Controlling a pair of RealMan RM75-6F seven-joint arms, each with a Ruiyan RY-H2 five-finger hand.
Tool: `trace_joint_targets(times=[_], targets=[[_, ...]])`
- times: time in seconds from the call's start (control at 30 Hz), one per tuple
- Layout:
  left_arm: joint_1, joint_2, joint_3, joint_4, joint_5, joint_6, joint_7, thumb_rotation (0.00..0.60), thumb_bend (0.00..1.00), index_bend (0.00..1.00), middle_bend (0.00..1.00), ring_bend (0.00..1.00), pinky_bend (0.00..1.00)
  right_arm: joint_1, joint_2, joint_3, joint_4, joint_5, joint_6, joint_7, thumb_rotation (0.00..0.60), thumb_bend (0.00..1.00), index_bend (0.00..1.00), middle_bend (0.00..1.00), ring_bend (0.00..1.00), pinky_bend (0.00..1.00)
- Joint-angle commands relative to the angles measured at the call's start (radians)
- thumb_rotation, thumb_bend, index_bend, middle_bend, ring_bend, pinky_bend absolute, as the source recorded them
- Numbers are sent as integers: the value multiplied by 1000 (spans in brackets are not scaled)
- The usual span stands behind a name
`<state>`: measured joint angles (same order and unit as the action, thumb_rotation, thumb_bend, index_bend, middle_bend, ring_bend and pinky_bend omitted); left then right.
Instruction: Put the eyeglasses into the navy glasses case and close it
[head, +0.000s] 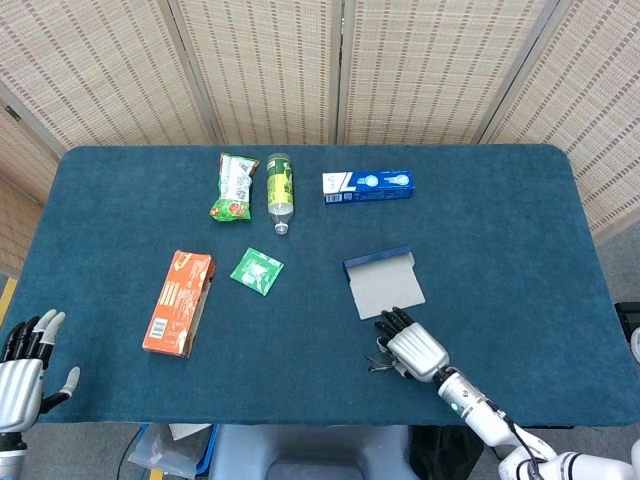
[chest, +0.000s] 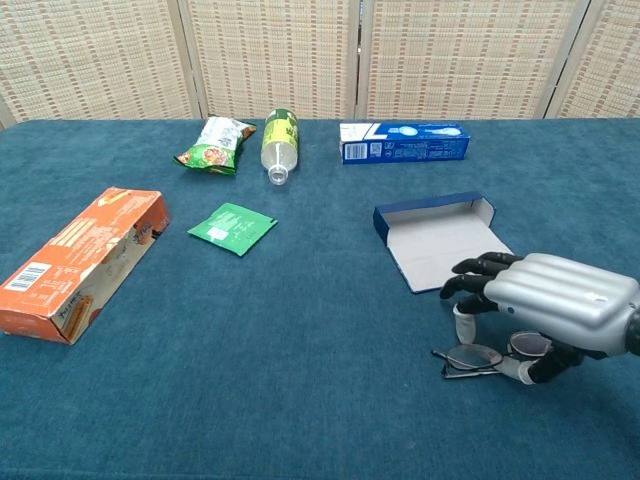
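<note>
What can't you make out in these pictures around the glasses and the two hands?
- Eyeglasses: the right hand covers most of them in the head view and part of them in the chest view; whether its fingers touch the frame is hidden.
- Left hand: cut off by the head view's bottom-left edge; absent from the chest view.
- Navy glasses case: its near corner sits behind the right hand's fingertips in the chest view.

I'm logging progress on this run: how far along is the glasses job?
Early stage. Done: the case already lies open on the table. In hand: the right hand hovers over the glasses, fingers curled down around them, but they seem to lie on the cloth; a firm grip cannot be confirmed. Left: lift them, place them in the case and close it. The left hand is idle.
</note>
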<state>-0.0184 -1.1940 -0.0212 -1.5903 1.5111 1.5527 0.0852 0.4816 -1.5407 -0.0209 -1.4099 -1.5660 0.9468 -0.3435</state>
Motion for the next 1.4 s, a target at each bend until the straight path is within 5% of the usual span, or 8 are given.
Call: trace_joint_targets(times=[0.03, 0.4, 0.73, 1.23, 1.4], targets=[[0, 1, 0, 0, 1, -1, 0, 600, 357, 0, 0, 0, 0, 0, -8, -3, 12, -10, 18, 13, 600, 430, 489, 198, 49, 64], [0, -1, 0, 1, 1, -3, -1, 600, 357, 0, 0, 0, 0, -2, 5, 8, 32, -8, 74, 42, 600, 482, 549, 247, 72, 64], [-4, -5, 1, 0, 8, -6, 1, 600, 357, 0, 0, 0, 0, 57, 51, 123, 51, 81, 64, 39, 600, 482, 549, 247, 73, 64], [4, -2, 4, 5, 1, -5, -4, 600, 357, 0, 0, 0, 0, 186, -100, 210, 250, 241, -55, -14, 600, 482, 549, 242, 73, 64], [4, -3, 3, 10, -3, -8, -9, 600, 357, 0, 0, 0, 0, 204, -141, 218, 291, 270, -56, -25, 600, 466, 399, 190, 71, 64]])
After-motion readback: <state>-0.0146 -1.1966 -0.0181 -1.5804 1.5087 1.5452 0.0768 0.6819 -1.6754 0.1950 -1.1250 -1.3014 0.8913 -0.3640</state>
